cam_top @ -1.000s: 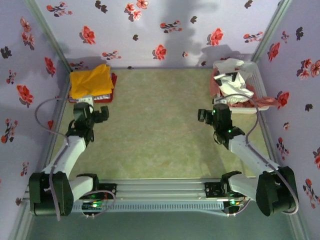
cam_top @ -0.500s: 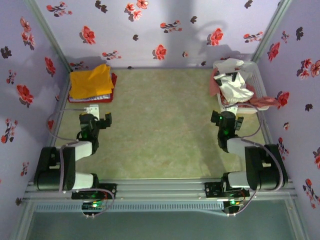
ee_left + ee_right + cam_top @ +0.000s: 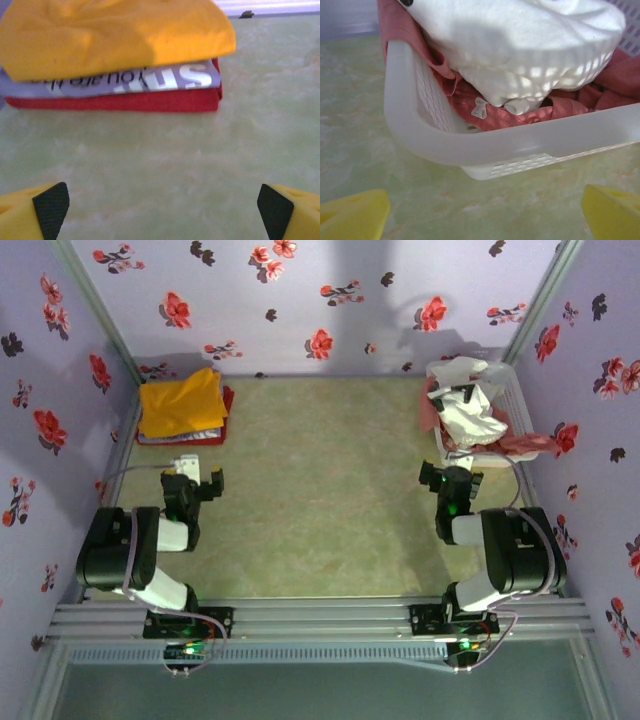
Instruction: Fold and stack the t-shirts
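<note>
Three folded in the stack [image 3: 180, 408] at far left of bench [image 3: 320, 510]: orange shirt [image 3: 115, 35] on top, lavender shirt [image 3: 160, 80] under it, red shirt [image 3: 125, 101] at the bottom. Two unfolded in basket [image 3: 485, 145] at far right: white shirt [image 3: 520, 45] heaped on top, pink shirt [image 3: 560, 110] beneath, draped over the rim in places

Left hand [image 3: 162, 206]: empty, jaws wide, facing stack, apart from it
Right hand [image 3: 487, 210]: empty, jaws wide, just short of basket's near rim

Judged step: fetch white shirt. To do well:
- go over the rim, not into it
- pinch a high fold of white alone, so pink does not drag out
- lift clear of rim before carrying to mid bench
- lay flat, spread with both hands, then fold
</note>
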You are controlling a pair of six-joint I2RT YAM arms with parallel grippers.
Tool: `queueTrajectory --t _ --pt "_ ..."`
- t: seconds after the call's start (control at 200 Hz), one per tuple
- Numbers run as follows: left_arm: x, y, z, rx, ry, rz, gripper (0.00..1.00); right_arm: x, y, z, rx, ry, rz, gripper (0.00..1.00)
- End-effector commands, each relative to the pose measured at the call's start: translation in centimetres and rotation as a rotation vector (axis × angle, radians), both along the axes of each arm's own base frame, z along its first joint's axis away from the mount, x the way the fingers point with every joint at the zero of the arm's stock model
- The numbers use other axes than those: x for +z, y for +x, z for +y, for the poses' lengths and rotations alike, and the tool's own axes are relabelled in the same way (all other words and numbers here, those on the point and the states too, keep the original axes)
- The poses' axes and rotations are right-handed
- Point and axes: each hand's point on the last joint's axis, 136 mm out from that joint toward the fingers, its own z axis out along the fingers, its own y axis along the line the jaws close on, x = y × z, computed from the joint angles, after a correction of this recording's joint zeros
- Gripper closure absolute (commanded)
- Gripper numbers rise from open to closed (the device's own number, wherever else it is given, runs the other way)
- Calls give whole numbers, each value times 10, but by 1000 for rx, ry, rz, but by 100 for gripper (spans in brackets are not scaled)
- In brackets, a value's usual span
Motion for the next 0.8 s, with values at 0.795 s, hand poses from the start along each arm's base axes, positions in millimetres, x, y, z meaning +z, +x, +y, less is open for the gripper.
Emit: queueTrajectory --t 0.795 --pt "13 2 29 153 -34 -56 0 4 17 -3 22 55 3 1"
